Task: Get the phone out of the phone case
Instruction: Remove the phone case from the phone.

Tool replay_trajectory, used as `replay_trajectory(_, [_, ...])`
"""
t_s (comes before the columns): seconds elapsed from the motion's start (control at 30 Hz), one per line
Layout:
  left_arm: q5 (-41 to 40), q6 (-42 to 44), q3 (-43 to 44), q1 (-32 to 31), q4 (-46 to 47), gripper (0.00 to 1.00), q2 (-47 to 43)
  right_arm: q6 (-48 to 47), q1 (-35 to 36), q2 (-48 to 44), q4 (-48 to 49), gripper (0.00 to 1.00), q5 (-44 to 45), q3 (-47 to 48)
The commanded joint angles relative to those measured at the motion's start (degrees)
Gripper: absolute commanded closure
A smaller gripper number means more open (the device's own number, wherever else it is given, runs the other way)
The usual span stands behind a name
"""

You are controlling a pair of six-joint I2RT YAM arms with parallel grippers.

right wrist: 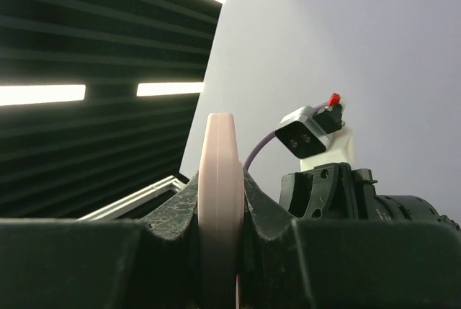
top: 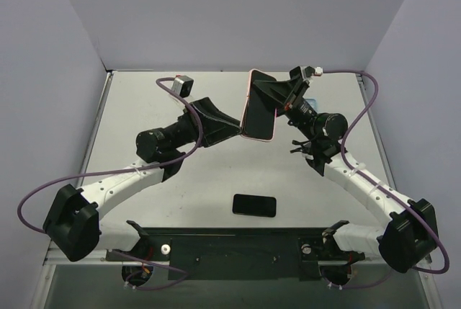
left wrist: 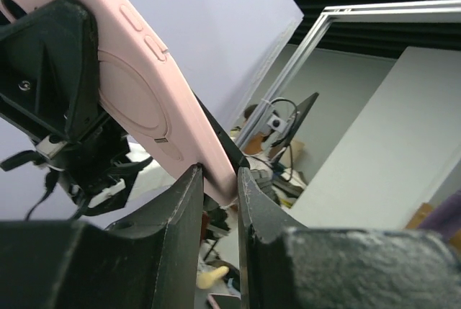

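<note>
Top view, phone case [top: 258,107]: you are seeing it hanging tilted in the air over the far half of the table [top: 216,172], pink, between both arms.
Top view, phone [top: 254,205]: it is lying flat and black near the middle of the near edge, well apart from the case.
Top view, right gripper [top: 279,96]: it is holding the case's far-right side.
Top view, left gripper [top: 232,130]: it is meeting the case's near-left corner.
Left wrist view, left fingers [left wrist: 184,201]: they are straddling the case's corner and squeezing it.
Right wrist view, right fingers [right wrist: 173,208]: they are clamping the case's edge from both sides.
</note>
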Motion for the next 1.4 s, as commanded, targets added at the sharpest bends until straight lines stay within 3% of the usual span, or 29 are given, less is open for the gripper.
replay_trajectory(0.0, [0.1, 16.5, -1.7, 0.6, -9.6, 1.0, -1.8, 5.7, 2.3, -0.9, 11.6, 1.0, -0.4, 2.3])
replay_trajectory(0.17, [-4.4, 29.5, -1.7, 0.8, -30.6, 1.0, -5.6, 8.7, 2.3, 0.0, 15.6, 1.0, 1.6, 2.5])
replay_trajectory(0.23, [-9.1, 36.8, 0.4, 0.7, -46.1, 1.0, -7.2, 9.2, 2.2, -0.1, 16.0, 1.0, 2.4, 2.4])
replay_trajectory(0.33, [-23.5, 49.6, 7.3, -0.9, -71.8, 1.0, -7.7, 9.3, 2.3, -0.1, 16.4, 1.0, 3.2, 2.6])
replay_trajectory(0.4, [-30.8, 53.3, 9.5, -1.6, -82.3, 1.0, -6.8, 9.9, 2.2, 0.5, 18.1, 1.0, 4.1, 2.7])
replay_trajectory(0.63, [-39.7, 56.0, 7.8, -1.7, -86.7, 1.0, -8.3, 11.2, 1.3, 1.7, 20.0, 1.0, 5.6, 2.8])
replay_trajectory(0.93, [-36.9, 55.1, 2.7, -1.7, -85.1, 1.0, -9.2, 11.3, -0.5, 1.0, 20.0, 1.0, 6.4, 5.2])
replay_trajectory(1.23, [-27.3, 53.1, 3.6, -1.2, -83.2, 1.0, -10.4, 8.8, -1.9, 0.5, 19.3, 1.0, 5.7, 3.7])
replay_trajectory(1.3, [-27.2, 51.8, 3.7, -0.9, -82.4, 0.88, -12.9, 2.5, -3.0, -1.1, 15.2, 1.0, 4.7, 1.7])
replay_trajectory(1.33, [-28.4, 50.3, 3.1, -0.8, -80.2, 0.71, -14.1, 0.0, -3.2, -2.8, 10.5, 1.0, 5.0, 0.9])
replay_trajectory(1.37, [-29.1, 49.5, 1.7, -0.8, -78.7, 0.62, -17.2, -4.2, -3.5, -3.3, 8.2, 1.0, 5.1, -0.3])
